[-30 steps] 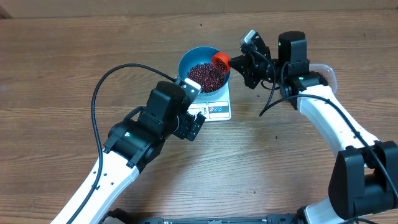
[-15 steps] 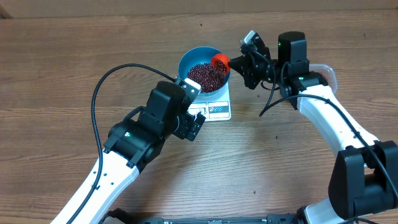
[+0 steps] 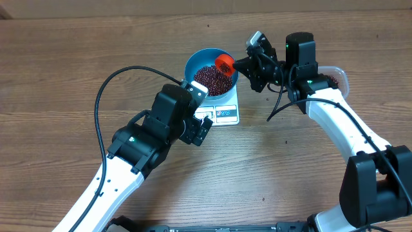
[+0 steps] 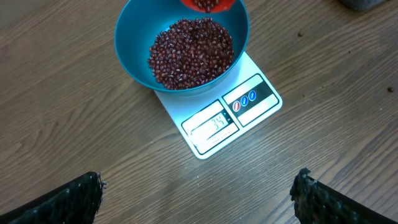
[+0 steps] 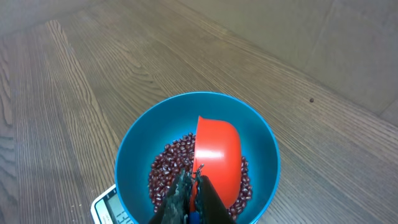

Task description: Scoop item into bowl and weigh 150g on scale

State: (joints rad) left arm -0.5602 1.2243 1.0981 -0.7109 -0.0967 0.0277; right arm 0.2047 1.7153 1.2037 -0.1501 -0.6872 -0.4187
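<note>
Underneath, brown wood-grain tabletop [image 3: 58, 58] carries the scale [image 4: 214, 127] and bowl [image 4: 129, 37].

We see the right hand [image 3: 250, 64] holding an orange scoop [image 3: 224, 62] over the blue bowl [image 3: 191, 65] of beans [image 3: 210, 78] on the white scale [image 3: 226, 114]; the left hand [image 3: 201, 129] sits just beside the scale.

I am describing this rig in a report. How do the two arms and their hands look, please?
The left arm and right arm have white rounded links and black blocky joints, each with a loose black cable and small green lights. The left hand and right hand are black; the left fingers look rough-textured.
</note>
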